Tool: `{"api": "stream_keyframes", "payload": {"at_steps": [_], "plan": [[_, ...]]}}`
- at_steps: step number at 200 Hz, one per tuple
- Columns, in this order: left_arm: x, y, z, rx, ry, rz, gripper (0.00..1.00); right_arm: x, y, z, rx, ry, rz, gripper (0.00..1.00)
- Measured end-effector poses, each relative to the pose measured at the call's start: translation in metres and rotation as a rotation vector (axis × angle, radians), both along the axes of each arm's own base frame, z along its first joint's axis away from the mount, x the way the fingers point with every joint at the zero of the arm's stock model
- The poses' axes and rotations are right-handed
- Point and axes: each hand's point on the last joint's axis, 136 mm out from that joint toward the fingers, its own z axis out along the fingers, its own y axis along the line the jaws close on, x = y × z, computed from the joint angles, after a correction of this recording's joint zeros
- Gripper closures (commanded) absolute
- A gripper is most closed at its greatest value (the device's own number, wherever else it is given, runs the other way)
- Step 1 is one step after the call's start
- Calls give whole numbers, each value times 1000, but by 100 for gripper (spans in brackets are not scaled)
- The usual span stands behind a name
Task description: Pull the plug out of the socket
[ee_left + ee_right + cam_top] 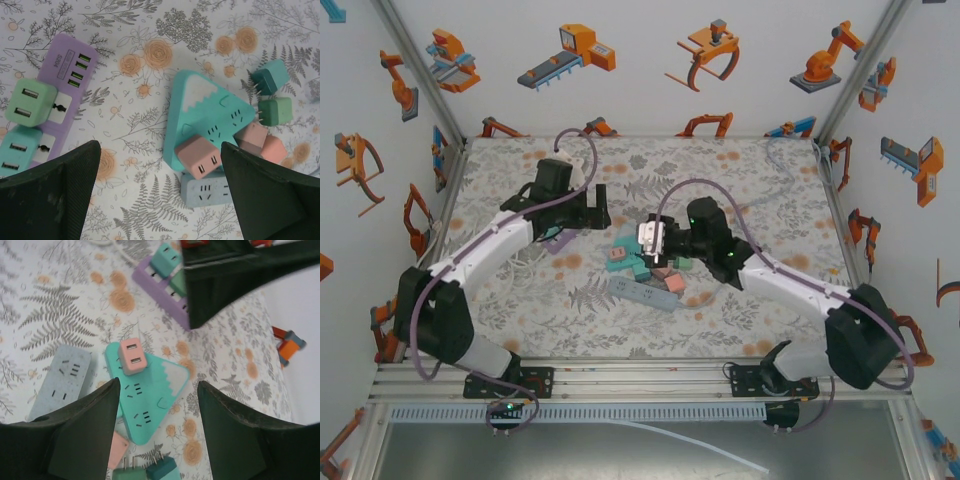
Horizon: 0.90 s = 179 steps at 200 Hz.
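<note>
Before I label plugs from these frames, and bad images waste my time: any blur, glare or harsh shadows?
Top external view: soft, even light, no glare, items small yet sharp. Left wrist view: pink plug and teal triangular socket crisp, shadows faint; the black fingers read very dark. Right wrist view: likewise sharp and glare-free, near fingers dark.

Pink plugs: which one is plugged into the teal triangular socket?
The pink plug seated on the triangular socket; the other two pinks lie loose beside it.

Left wrist view: a plug (198, 157) sits on the triangular socket (200, 107), a socket block (205, 191) just below, loose plugs (276, 111) right (four, clustered), a power strip (67, 57) well left.
</note>
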Motion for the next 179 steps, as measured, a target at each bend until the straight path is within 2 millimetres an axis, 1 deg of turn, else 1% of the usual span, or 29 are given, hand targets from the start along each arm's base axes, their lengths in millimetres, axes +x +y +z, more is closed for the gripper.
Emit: {"api": "stream_keyframes", "payload": {"at_steps": [12, 30, 68, 98, 138, 179], "plan": [[9, 0, -11, -3, 26, 1, 3, 1, 8, -13, -43, -6, 37, 40], [19, -4, -24, -9, 56, -3, 3, 6, 19, -27, -86, -5, 73, 41], [30, -16, -45, -27, 103, -30, 3, 22, 40, -51, -141, 20, 116, 40], [29, -25, -62, -47, 148, -61, 3, 29, 49, -70, -173, 57, 138, 41], [26, -30, -85, -47, 209, -81, 3, 25, 53, -90, -199, 117, 177, 42], [20, -34, -93, -24, 224, -98, 3, 24, 55, -101, -220, 151, 189, 48]]}}
